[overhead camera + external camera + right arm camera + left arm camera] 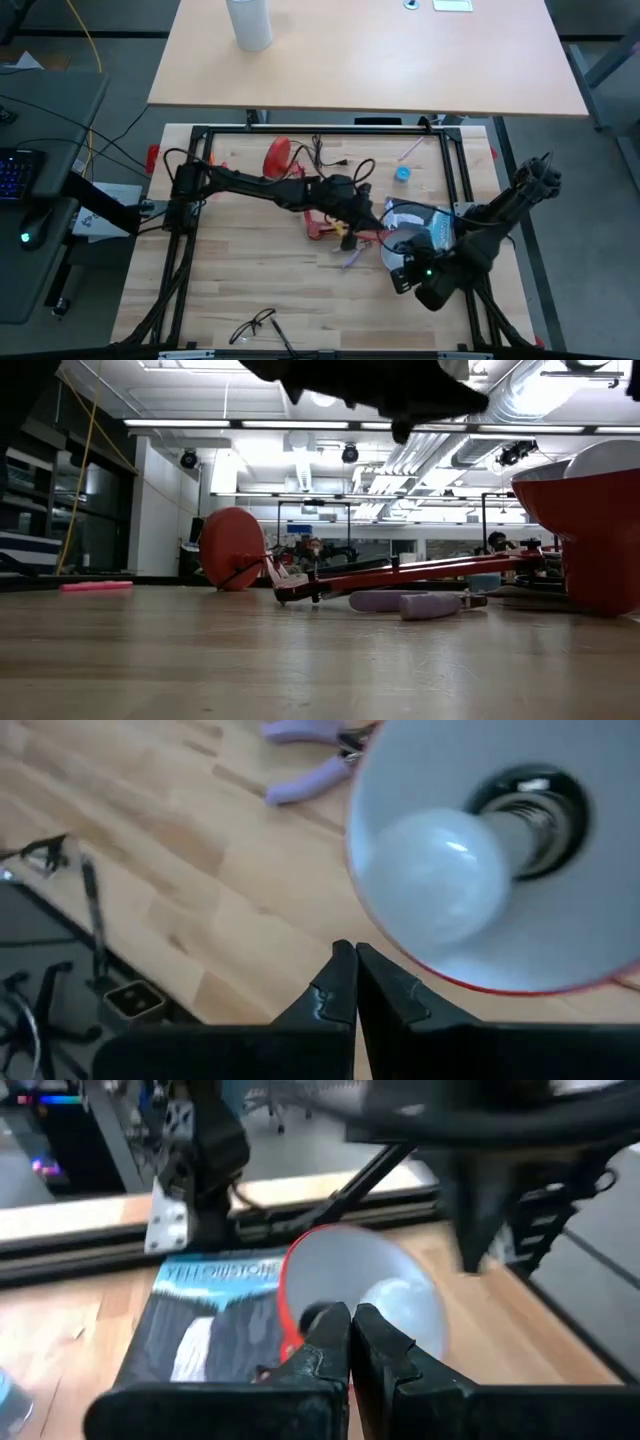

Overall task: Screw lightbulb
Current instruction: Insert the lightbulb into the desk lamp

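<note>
A red lamp lies on its side on the table, with its round base [277, 156] toward the far left and its cone shade [500, 920] toward the right. The white lightbulb [435, 875] sits inside the shade, its screw base in the socket [530, 810]. It also shows in the left wrist view [400, 1302]. My left gripper [350, 1342] is shut at the shade's red rim [290, 1325]. My right gripper [355, 982] is shut and empty, just outside the shade's mouth, facing the bulb. My left gripper's shut fingertips [330, 1330] stand right at the red rim of the shade. I cannot tell whether they touch it. My right gripper touches nothing.
A blue-covered book [210, 1320] lies under the shade. A purple-handled tool [410, 602] lies beside the lamp arm [400, 572]. A blue roll [402, 174] lies at the far right, glasses [255, 325] near the front edge. A tall white cylinder [250, 22] stands on the far table.
</note>
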Tool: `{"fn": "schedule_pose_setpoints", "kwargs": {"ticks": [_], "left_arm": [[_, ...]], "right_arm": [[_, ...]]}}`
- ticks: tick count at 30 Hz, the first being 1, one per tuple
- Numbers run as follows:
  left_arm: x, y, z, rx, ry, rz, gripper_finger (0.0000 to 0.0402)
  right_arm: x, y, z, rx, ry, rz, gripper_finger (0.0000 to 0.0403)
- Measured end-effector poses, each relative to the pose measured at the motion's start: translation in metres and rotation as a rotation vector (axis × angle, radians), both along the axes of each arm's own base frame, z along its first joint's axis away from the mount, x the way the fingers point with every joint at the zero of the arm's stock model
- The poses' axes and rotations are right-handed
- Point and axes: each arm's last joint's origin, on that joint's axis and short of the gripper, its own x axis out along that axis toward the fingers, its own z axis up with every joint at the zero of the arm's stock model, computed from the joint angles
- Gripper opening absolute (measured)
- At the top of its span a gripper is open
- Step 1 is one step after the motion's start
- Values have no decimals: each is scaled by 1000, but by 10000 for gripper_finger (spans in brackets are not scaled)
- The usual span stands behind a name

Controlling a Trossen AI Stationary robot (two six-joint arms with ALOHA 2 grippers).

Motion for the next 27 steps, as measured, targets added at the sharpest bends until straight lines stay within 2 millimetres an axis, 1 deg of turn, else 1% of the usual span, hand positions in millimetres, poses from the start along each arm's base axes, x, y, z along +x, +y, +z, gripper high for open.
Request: {"fn": "schedule_pose_setpoints", "kwargs": {"ticks": [4, 5, 9, 14, 15, 19, 20, 27], "left_arm": [[8, 4, -9, 24, 5, -6, 0], [11, 4, -8, 41, -16, -15, 0], [16, 6, -14, 77, -16, -41, 0], [18, 9, -12, 137, -79, -103, 0], [19, 10, -16, 147, -68, -104, 0], [26, 12, -44, 148, -19, -98, 0], [27, 11, -47, 148, -19, -99, 0], [29, 3, -43, 162, -71, -115, 0]], "right_arm": [[4, -2, -2, -12, 10, 19, 0], [4, -3, -2, -18, 6, 26, 0], [7, 0, 0, -3, -20, 54, 0], [10, 4, 2, 21, -51, 94, 0], [10, 3, 2, 24, -48, 86, 0], [10, 0, 1, 42, -12, 53, 0], [10, -1, 1, 41, -12, 50, 0], [10, -1, 1, 26, -7, 73, 0]]}}
